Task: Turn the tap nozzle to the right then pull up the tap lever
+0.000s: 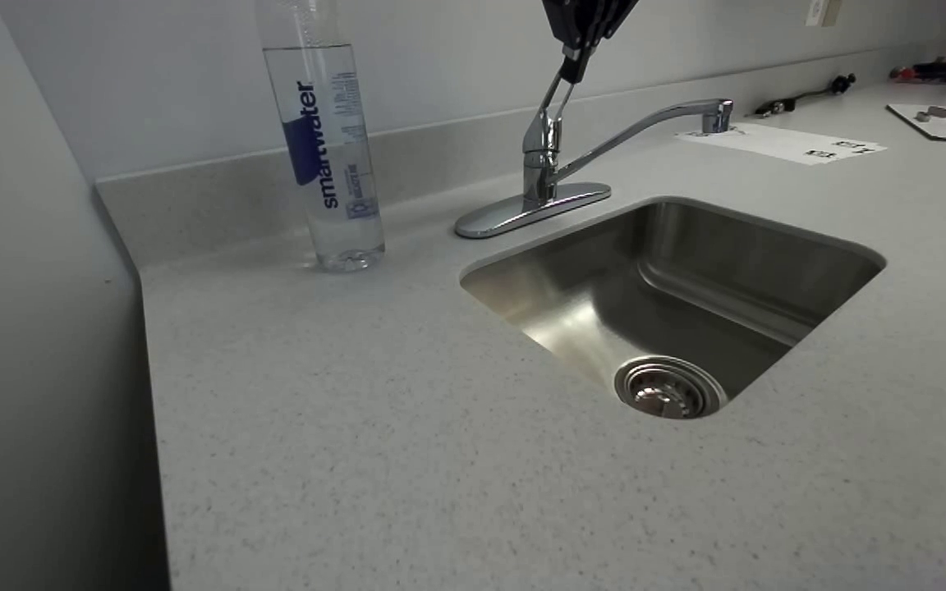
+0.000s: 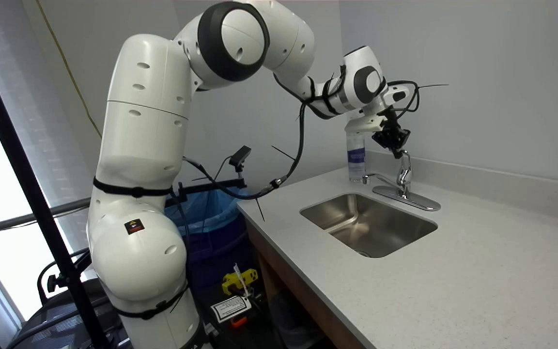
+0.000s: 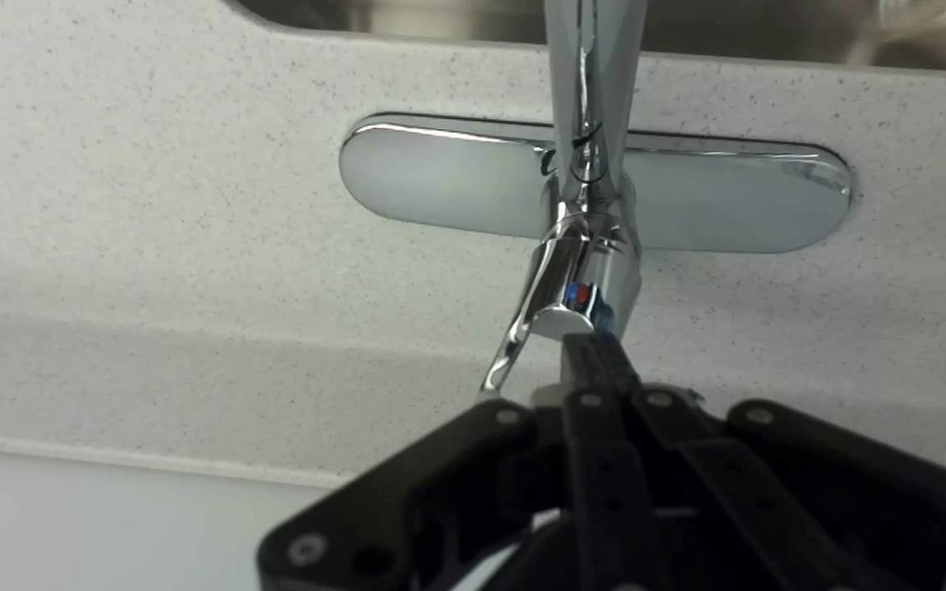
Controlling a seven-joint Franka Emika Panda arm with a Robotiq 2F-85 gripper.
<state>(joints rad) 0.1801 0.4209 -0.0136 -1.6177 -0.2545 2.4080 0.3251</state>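
Observation:
The chrome tap lever (image 1: 549,94) rises from the tap's round body as an open loop with two thin sides; it also shows in an exterior view (image 2: 409,161) and the wrist view (image 3: 509,351). The arched tap nozzle (image 1: 645,123) points out from the body; it shows in an exterior view (image 2: 380,178) and the wrist view (image 3: 594,82), reaching over the sink there. My black gripper (image 1: 576,70) is at the lever's top end, also seen in an exterior view (image 2: 398,154). In the wrist view its fingertips (image 3: 596,349) are together, beside the lever's left side. Whether they touch it is hidden.
The steel sink (image 1: 596,320) lies in front of the tap's base plate (image 1: 514,212). A water bottle (image 1: 329,164) stands by the tap, also in an exterior view (image 2: 356,155). The wall and backsplash (image 2: 477,179) are close behind. Paper (image 1: 785,144) lies farther along the counter.

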